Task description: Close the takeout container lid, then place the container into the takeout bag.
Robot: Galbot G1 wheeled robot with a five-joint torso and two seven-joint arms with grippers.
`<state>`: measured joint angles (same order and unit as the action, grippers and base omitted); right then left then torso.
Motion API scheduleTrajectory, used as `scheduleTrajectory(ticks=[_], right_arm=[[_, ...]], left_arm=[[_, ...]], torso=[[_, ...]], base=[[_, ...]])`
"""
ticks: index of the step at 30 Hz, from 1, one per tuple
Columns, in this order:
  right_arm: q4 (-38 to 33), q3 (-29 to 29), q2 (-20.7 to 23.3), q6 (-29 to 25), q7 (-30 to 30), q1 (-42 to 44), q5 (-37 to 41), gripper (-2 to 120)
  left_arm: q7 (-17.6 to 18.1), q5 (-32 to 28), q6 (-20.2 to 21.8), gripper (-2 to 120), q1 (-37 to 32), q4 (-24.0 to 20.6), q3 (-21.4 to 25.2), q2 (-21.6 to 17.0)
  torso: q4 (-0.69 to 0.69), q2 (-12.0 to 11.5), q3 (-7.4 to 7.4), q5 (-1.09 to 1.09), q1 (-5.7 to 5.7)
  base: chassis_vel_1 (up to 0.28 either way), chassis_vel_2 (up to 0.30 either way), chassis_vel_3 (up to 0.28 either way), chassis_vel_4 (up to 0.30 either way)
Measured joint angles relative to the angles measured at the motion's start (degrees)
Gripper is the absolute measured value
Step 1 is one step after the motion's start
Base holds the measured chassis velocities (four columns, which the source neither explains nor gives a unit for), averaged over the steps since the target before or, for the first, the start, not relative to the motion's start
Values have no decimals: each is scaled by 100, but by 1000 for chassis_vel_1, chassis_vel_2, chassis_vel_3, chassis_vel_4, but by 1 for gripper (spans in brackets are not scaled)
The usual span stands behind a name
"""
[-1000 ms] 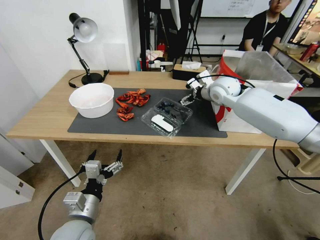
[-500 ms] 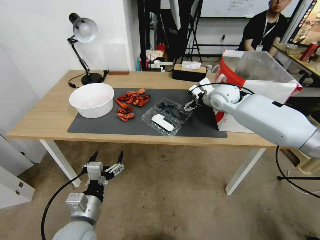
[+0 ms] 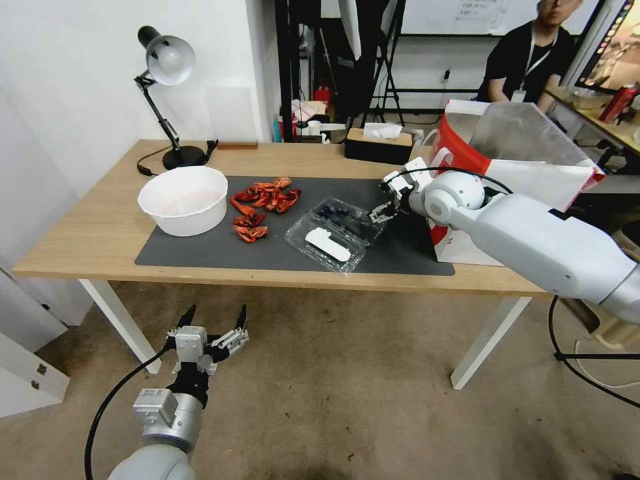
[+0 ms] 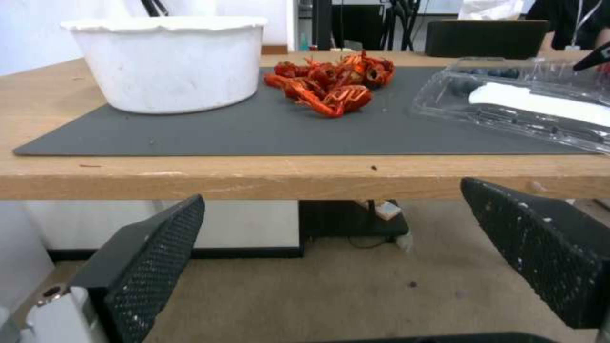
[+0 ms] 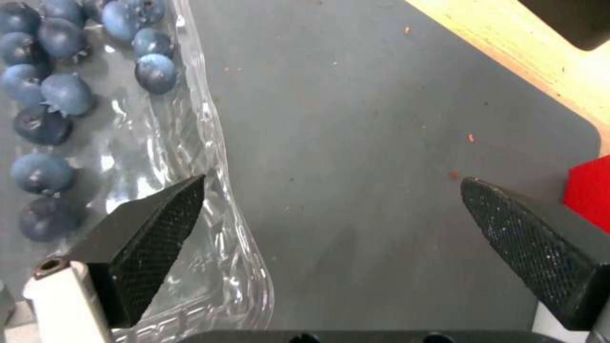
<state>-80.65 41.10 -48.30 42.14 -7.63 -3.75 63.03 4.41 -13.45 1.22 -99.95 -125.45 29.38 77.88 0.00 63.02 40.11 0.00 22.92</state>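
- Container first: we see the small clear plastic clamshell takeout container [image 3: 335, 230] lying open at mid-frame of the head view on the dark grey mat [image 3: 200, 250] of the wooden tabletop [image 3: 80, 247], its long axis running from upper left to lower right.
- Its berry tray sits toward the upper right; the clear hinged lid [image 3: 325, 244] with the white oblong sticker lies flat toward the lower left.
- Our right pincer [image 3: 385, 208] hangs at the tray's right edge, jaws spread wide; in the right wrist view one fingertip [image 5: 167, 209] is over the tray's rim, the other over bare mat.
- So the lid lies across the tray from this pincer, on the far side.
- Our left pincer [image 3: 212, 327] is parked low, below the tabletop edge, jaws wide, well apart.
- The large white paper takeout bag [image 3: 533, 180] with red side panels stands at right, just behind the right arm.
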Motion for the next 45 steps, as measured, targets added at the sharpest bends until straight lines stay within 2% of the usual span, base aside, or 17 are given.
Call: scheduleTrajectory(ticks=[13,31,38,45], right_arm=[[-261,23,136,0,-289,29,407,100],[-101,-107,67,0,-364,263,613,100],[-26,-210,22,-1,-529,361,902,100],[-143,-235,40,-1,-994,404,1286,100]], left_arm=[[10,56,-53,100,-11,0,2,11],[14,62,-93,100,-1,57,3,-1],[14,69,-115,100,9,97,-13,-1],[14,74,-126,100,9,109,-14,-7]], torso=[[0,0,0,0,0],[0,0,0,0,0],[0,0,0,0,0],[0,0,0,0,0]], base=[[0,0,0,0],[0,0,0,0],[0,0,0,0],[0,0,0,0]])
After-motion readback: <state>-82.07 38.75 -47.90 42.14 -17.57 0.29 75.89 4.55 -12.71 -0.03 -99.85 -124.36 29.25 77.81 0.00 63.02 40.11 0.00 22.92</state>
